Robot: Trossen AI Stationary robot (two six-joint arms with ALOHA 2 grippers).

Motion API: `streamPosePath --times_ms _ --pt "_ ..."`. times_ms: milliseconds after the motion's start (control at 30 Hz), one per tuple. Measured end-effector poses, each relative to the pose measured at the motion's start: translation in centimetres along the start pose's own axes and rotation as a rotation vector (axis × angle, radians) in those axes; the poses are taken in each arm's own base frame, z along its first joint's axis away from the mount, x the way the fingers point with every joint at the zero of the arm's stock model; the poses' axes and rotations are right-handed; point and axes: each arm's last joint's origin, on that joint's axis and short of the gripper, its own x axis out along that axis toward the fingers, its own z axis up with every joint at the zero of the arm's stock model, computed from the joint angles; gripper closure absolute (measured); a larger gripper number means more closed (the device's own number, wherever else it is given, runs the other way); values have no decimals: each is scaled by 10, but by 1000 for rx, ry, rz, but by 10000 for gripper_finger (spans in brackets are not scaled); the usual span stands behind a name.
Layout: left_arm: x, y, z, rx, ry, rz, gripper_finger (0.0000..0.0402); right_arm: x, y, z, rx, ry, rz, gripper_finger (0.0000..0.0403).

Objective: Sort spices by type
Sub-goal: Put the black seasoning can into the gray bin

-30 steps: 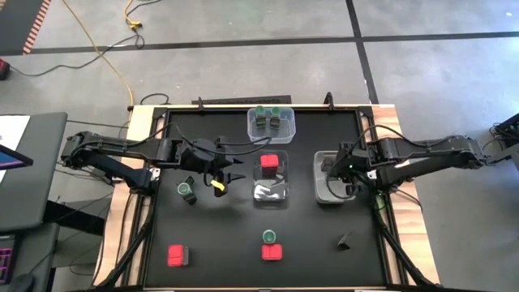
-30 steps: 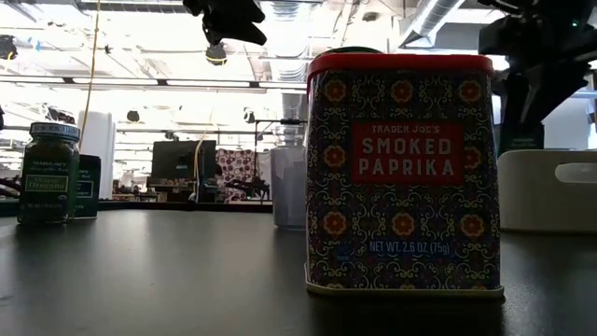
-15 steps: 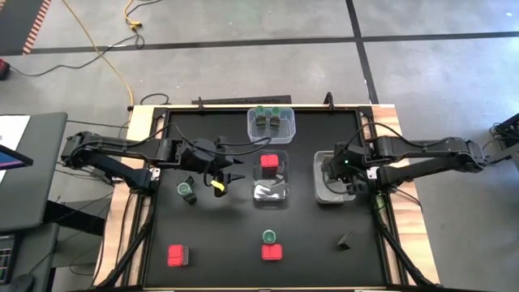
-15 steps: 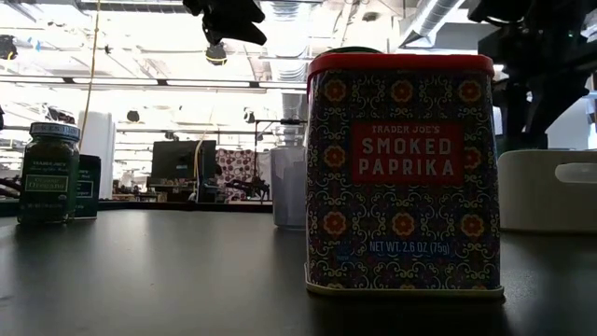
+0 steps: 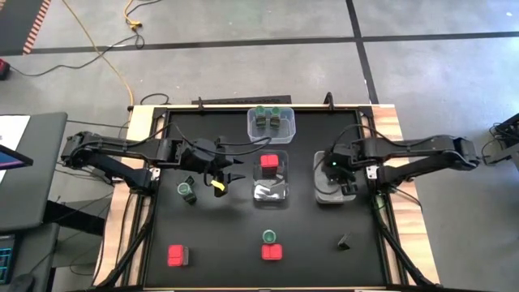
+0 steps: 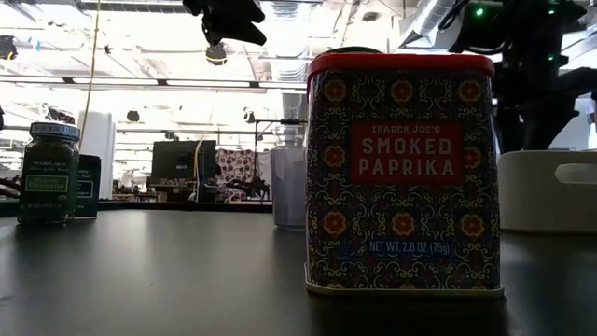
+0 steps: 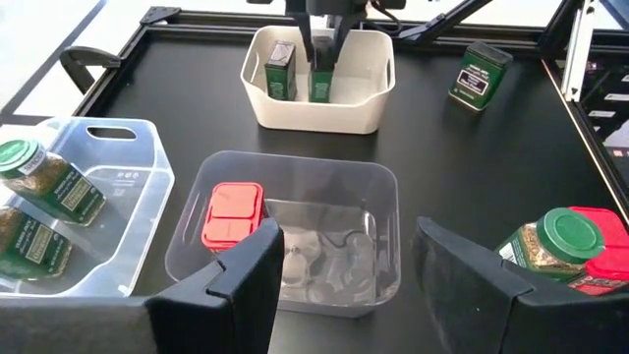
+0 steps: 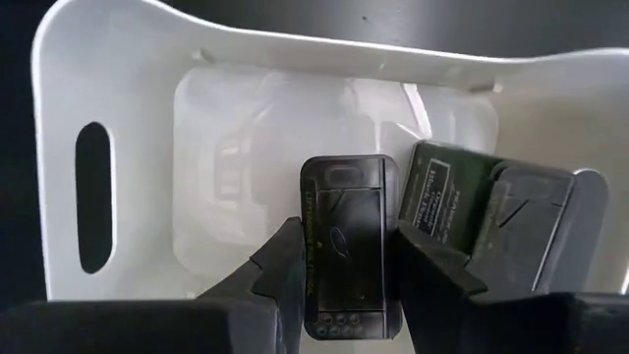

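**Dark tin held over the white tub**

Black bench (image 5: pixel 211 235), left to right in the high view: a red paprika tin (image 5: pixel 177 255) sits lower left. Above it, a green-lidded jar (image 5: pixel 186 190) stands just beside the left gripper (image 7: pixel 339 258), which hovers with its jaws wide and empty. At centre, a clear tub (image 5: pixel 271 192) holds one red tin (image 5: pixel 270 161); another clear tub (image 5: pixel 272 130) at upper centre holds green-lidded jars (image 5: pixel 261 112). Right of centre, the right gripper (image 8: pixel 341 258) hangs over the white tub (image 8: pixel 118 88), its jaws clamping a dark blocky tin (image 8: pixel 346 236) beside another tin (image 8: pixel 447 197) standing inside.
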Motion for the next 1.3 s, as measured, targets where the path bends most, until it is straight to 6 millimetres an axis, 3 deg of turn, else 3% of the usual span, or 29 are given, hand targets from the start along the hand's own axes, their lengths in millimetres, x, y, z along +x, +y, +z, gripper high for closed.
streamPosePath --times_ms 400,1300 --pt "0 0 0 15 2 1 187 -3 -12 6 88 -52 -27 249" --pt "0 0 -1 16 10 1 187 -2 -11 5 81 -34 -22 218"
